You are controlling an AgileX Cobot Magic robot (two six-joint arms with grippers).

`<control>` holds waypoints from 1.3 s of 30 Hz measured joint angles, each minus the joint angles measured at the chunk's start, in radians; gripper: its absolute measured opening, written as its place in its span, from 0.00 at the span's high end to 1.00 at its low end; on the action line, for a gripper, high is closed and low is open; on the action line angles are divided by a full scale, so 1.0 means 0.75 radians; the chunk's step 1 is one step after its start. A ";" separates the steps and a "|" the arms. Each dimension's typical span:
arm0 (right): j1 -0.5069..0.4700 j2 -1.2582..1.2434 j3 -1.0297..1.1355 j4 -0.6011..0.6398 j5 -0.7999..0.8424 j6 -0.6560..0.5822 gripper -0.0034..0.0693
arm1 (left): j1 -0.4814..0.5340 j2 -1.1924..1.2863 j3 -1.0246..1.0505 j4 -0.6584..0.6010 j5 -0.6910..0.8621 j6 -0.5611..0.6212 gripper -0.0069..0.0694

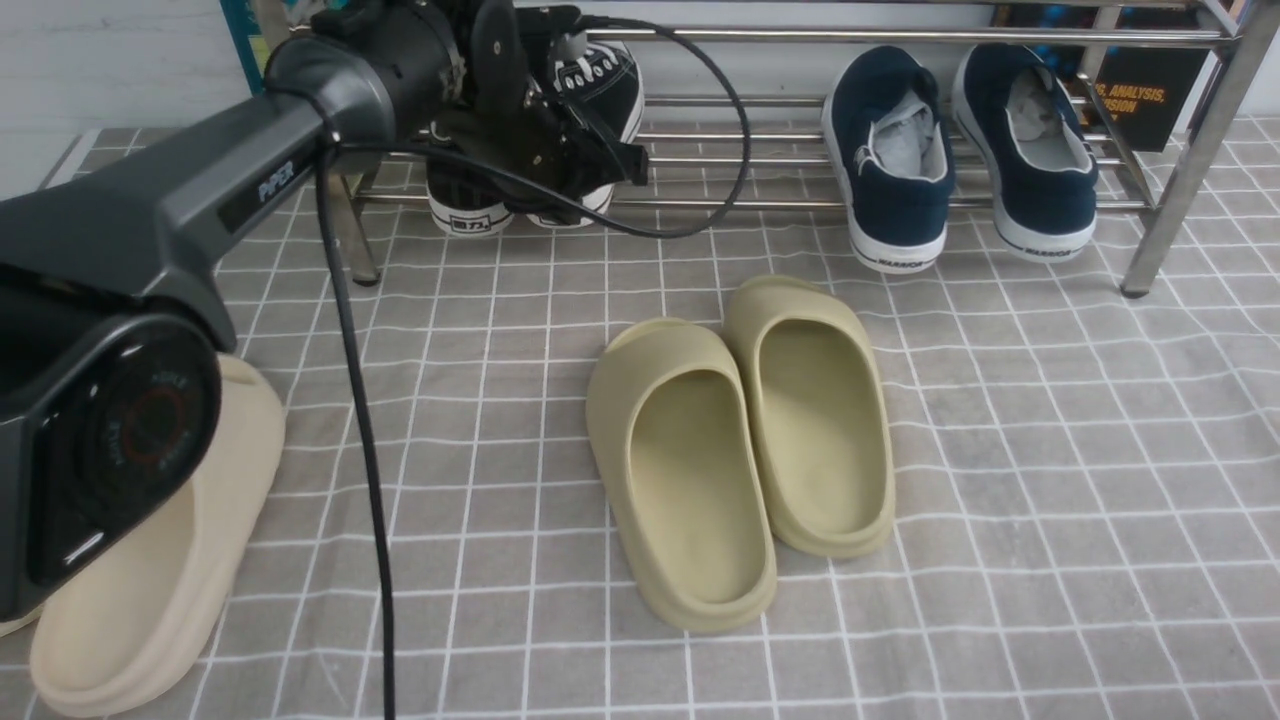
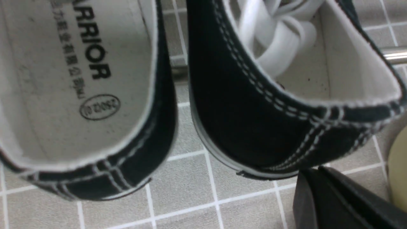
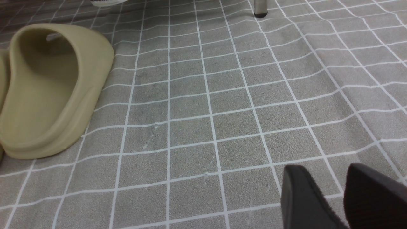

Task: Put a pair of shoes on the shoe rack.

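Two cream foam slides are lying at the near left corner of the grey checked cloth. The right gripper is hanging low over the cloth's near right part, released and grasping nothing. Two olive foam slides are sitting side by side about the middle.

Along the far edge the shiny chrome-steel shoe rack is standing. The pair of black canvas sneakers with white laces and soles is resting at its left end, so the placing is looking nearly done. Only straightening the right sneaker and the arm's retreat seem to be remaining. Heels are overhanging the front bar, toes are rising rearward, and a narrow gap is showing between them. The left gripper is hovering clenched just beside their heels, apparently clasping nothing. Navy slip-on shoes are filling the right end.
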 joint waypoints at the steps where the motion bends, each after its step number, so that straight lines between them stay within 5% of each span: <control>1: 0.000 0.000 0.000 0.000 0.000 0.000 0.62 | 0.000 0.001 0.000 0.004 0.007 0.000 0.93; 7: 0.000 0.000 0.000 0.000 0.000 0.000 0.62 | 0.000 -0.003 0.000 -0.056 0.159 0.024 0.93; 11: 0.000 0.000 0.000 0.000 0.000 0.000 0.62 | 0.000 -0.063 0.001 -0.197 0.306 0.216 0.93; 20: 0.000 0.000 0.000 0.000 0.000 0.000 0.62 | 0.000 -0.567 0.064 -0.303 0.422 0.330 0.93; 25: 0.000 0.000 0.000 0.000 0.000 0.000 0.62 | 0.000 -0.897 0.306 -0.294 0.279 0.338 0.93; 32: 0.000 0.000 0.000 0.000 0.000 0.000 0.62 | 0.000 -1.649 1.203 -0.282 -0.271 0.321 0.93; 39: 0.000 0.000 0.000 0.000 0.000 0.000 0.62 | 0.000 -2.022 1.856 -0.270 -0.537 0.320 0.93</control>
